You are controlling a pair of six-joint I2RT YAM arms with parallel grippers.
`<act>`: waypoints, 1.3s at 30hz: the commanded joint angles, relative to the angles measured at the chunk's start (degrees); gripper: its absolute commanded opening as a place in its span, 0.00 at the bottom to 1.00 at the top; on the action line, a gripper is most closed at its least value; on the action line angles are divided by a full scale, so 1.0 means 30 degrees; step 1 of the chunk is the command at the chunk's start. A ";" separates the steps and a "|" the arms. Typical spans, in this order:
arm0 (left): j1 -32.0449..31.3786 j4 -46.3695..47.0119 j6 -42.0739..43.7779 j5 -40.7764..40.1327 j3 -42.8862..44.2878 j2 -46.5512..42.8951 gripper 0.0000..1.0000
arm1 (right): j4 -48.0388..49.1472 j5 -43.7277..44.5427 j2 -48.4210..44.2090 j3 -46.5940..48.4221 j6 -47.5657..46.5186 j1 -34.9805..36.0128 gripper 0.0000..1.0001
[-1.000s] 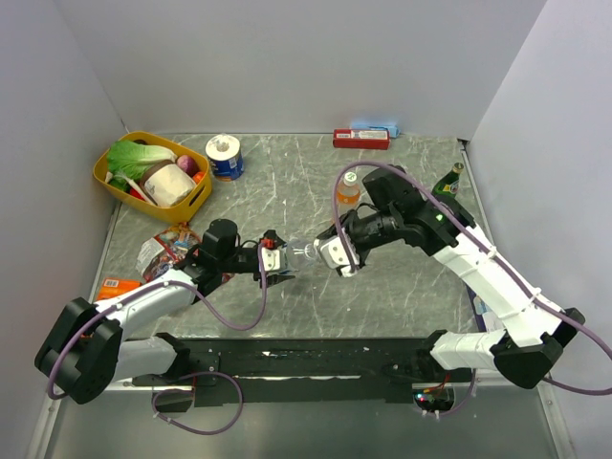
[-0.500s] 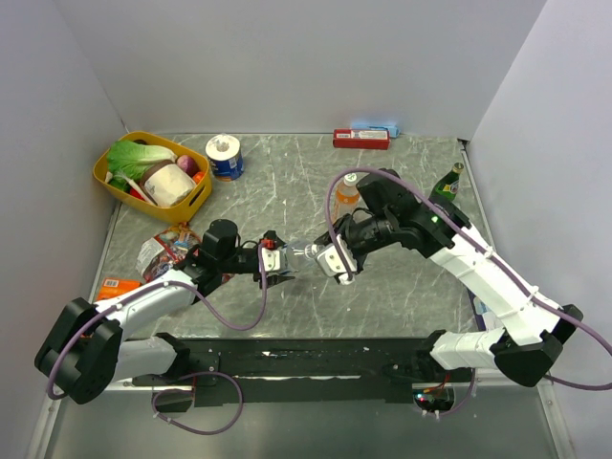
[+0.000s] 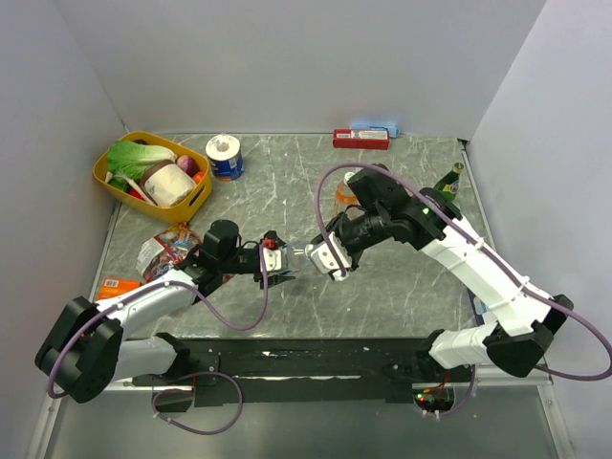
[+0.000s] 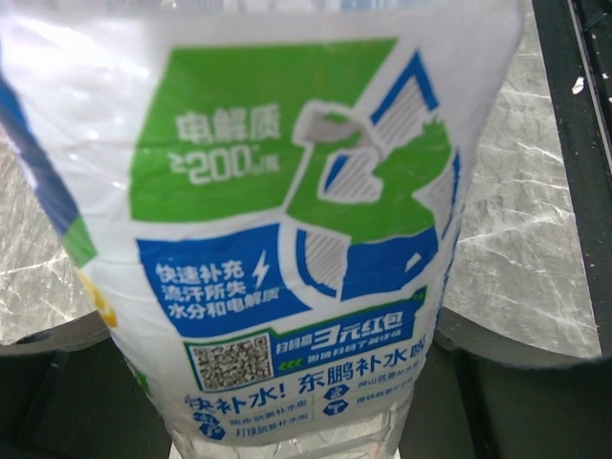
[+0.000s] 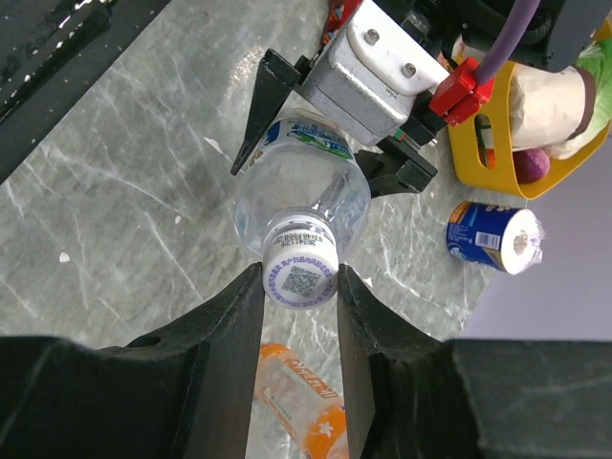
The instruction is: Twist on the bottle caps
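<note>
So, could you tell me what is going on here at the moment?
The two arms are working on one water bottle held between them. The left hand grips the bottle's body and holds it sideways. The right hand is closed on its white cap, pinching it from both sides, placed to twist it. How far the cap is screwed on cannot be told. The orange drink bottle stands on the table behind them, with no hand on it.

Green, blue and white label on the clear bottle, white QR-printed cap, grey white-veined table, yellow basket
</note>
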 commanded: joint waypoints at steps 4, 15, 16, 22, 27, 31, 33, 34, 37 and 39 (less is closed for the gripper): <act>-0.0269 0.3937 -0.2135 0.0062 -0.0307 -0.0263 0.01 | -0.1376 0.0952 0.1197 0.1410 0.1960 0.0177 0.26; -0.0357 0.7542 -0.5297 -0.2192 -0.1918 -0.0703 0.01 | -0.5301 0.1305 0.4888 0.5334 0.5769 0.0119 0.24; -0.0386 0.8183 -0.5796 -0.2573 -0.2006 -0.0645 0.01 | -0.5360 0.1335 0.5122 0.5395 0.6005 0.0119 0.24; -0.0357 0.9770 -0.8231 -0.3922 -0.2708 -0.0819 0.01 | -0.5068 0.1569 0.5971 0.6098 0.8523 0.0060 0.24; -0.0386 1.1294 -0.9257 -0.5094 -0.3500 -0.1288 0.01 | -0.5213 0.0985 0.6792 0.7120 1.0806 -0.0670 0.23; -0.0473 1.1413 -0.9024 -0.5769 -0.3765 -0.1465 0.01 | -0.6763 0.0779 0.8574 0.9024 1.1895 -0.0907 0.23; -0.0503 1.1238 -0.8821 -0.6033 -0.3794 -0.1378 0.01 | -0.8078 0.0778 0.9397 1.0542 1.2449 -0.0965 0.23; -0.0561 1.1120 -0.8674 -0.6121 -0.3736 -0.1319 0.01 | -0.8550 0.0749 1.0068 1.1016 1.2598 -0.0936 0.23; -0.0562 1.0973 -0.8643 -0.6619 -0.3794 -0.1230 0.01 | -0.8613 0.0837 1.0397 1.1577 1.3302 -0.0936 0.23; -0.0591 1.0944 -0.8700 -0.7113 -0.3765 -0.1201 0.01 | -0.8584 0.0924 1.0397 1.1635 1.3273 -0.0936 0.24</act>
